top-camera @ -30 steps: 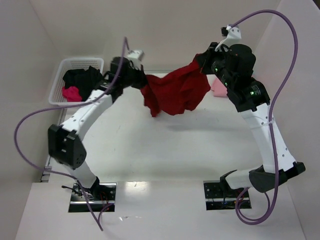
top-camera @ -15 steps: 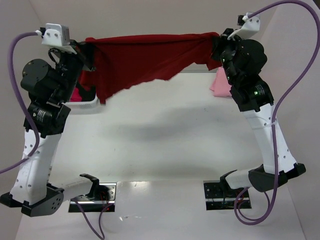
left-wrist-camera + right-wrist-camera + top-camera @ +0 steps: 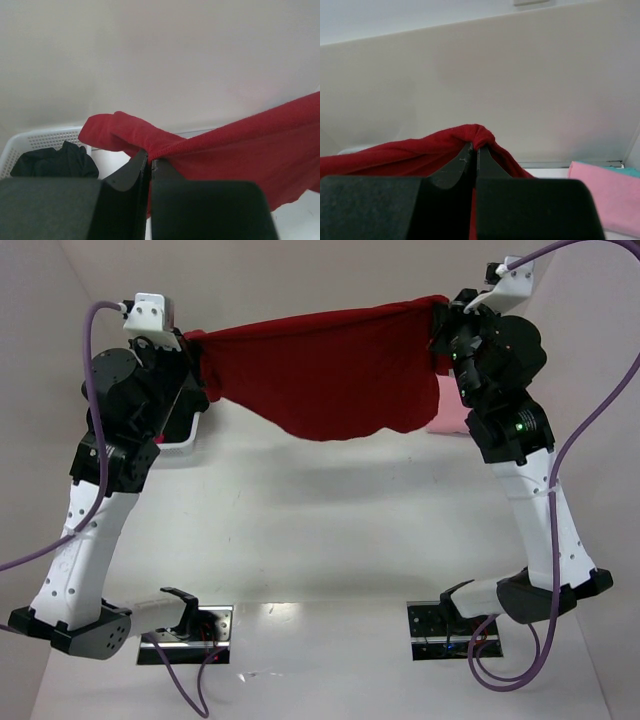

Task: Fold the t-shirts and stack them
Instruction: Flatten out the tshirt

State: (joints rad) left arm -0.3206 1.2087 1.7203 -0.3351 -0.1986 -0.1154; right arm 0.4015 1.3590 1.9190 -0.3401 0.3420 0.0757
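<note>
A dark red t-shirt [image 3: 320,375] hangs stretched in the air between both arms, high above the table. My left gripper [image 3: 197,348] is shut on its left edge, and the hem [image 3: 170,147] is pinched at the tips [image 3: 149,159]. My right gripper [image 3: 440,320] is shut on the right edge, with bunched cloth [image 3: 480,136] over the tips [image 3: 475,150]. A light pink folded t-shirt [image 3: 452,418] lies at the back right, seen again in the right wrist view [image 3: 607,197]. A black t-shirt [image 3: 55,161] lies in the basket.
A white mesh basket [image 3: 182,435] stands at the back left, mostly hidden behind my left arm; its rim [image 3: 35,140] shows in the left wrist view. Pale walls close in the table at the back and both sides.
Both grippers rose and moved apart, spreading the bunched red t-shirt wide. In the last half second the left gripper shifted right and the cloth sagged into a fuller drape.
</note>
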